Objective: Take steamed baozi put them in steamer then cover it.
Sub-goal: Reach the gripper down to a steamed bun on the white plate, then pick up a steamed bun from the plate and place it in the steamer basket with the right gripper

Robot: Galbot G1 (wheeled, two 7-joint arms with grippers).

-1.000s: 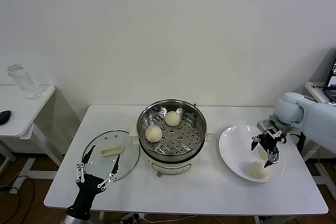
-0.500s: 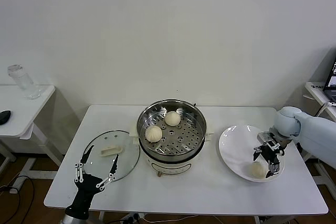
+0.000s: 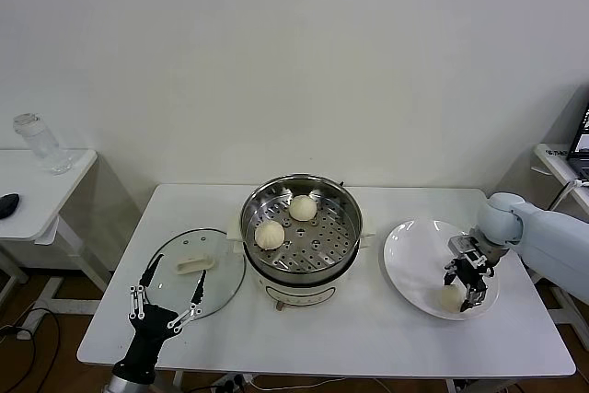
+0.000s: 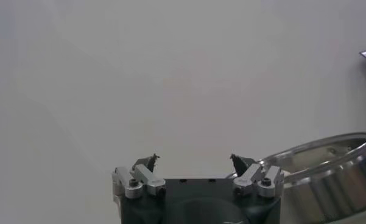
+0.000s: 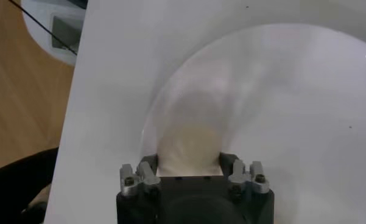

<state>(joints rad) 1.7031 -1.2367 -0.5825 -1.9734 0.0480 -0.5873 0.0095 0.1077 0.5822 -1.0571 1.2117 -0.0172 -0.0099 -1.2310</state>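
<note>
While bent down over plate [image 3: 405, 264] — right end effector [image 3: 463, 294] grips baozi [image 3: 450, 296] | left end effector [image 3: 167, 304] wide.

No text, label, brand or number can be read anywhere.

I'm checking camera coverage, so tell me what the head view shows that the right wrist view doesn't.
Only the head view shows the steamer holding two baozi, the glass cover lying on the table, and the open left gripper. Both views show the wooden floor. Both show the right gripper closed around a baozi on the white plate.
</note>
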